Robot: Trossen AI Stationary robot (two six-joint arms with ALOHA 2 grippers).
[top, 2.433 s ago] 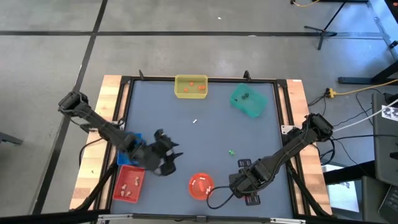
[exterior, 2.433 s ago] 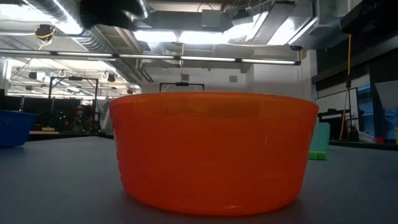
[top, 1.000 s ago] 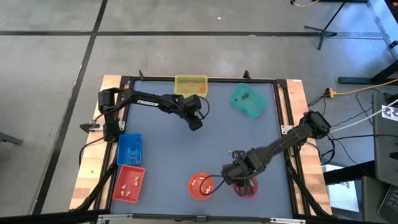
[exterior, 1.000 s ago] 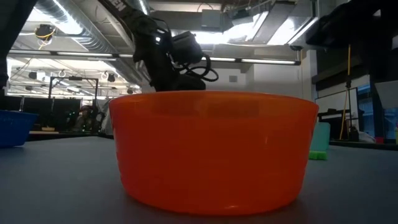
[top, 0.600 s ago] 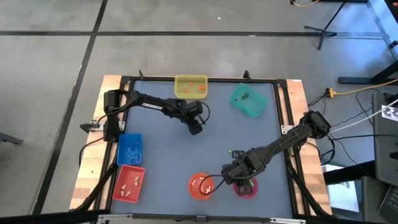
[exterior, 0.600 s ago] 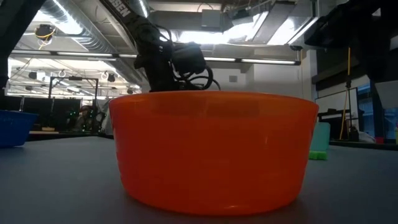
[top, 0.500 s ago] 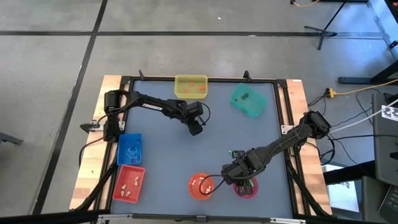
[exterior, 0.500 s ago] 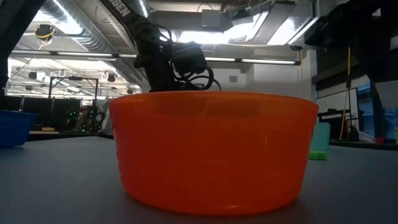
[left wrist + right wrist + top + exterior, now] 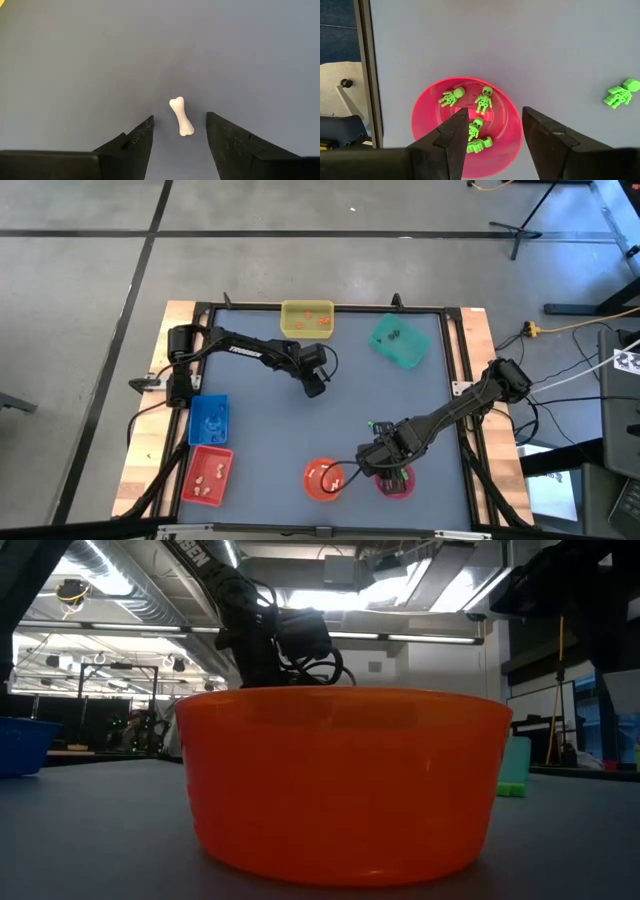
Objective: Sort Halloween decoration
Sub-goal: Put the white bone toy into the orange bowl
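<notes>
Grey-blue table [image 9: 330, 420], black rails, wood side boards, concrete floor round it. Near to far for you:

Front edge: red tray [image 9: 207, 477] w/ beige trinkets at your left corner; orange bowl [image 9: 323, 479] front-centre, white bits inside, fills the low view [image 9: 340, 780]; pink bowl [image 9: 466, 125] just right of it w/ four green skeletons [image 9: 485, 99] in it.

Right gripper [image 9: 492, 131] hangs over the pink bowl, fingers apart, nothing between them. In the high view it sits at [image 9: 385, 463], partly covering the bowl.

One loose green skeleton [image 9: 620, 94] lies on the bare table, apart from the pink bowl; shows in the high view as a green speck [image 9: 372, 425] just beyond the right gripper.

Blue tray [image 9: 208, 418] on the left edge, behind the red one.

Mid-table: left gripper [image 9: 180, 131] low over the surface, fingers apart, white bone [image 9: 181, 116] lying flat between the tips, not touching either finger. High view puts that gripper at [image 9: 315, 386], left arm reaching in from the left rail.

Far edge: yellow tray [image 9: 306, 319] w/ orange trinkets; teal bowl [image 9: 400, 341] to its right w/ dark bits inside.

Low view, past the orange bowl: left arm's wrist + cables [image 9: 285, 640], ceiling lights, room behind.
</notes>
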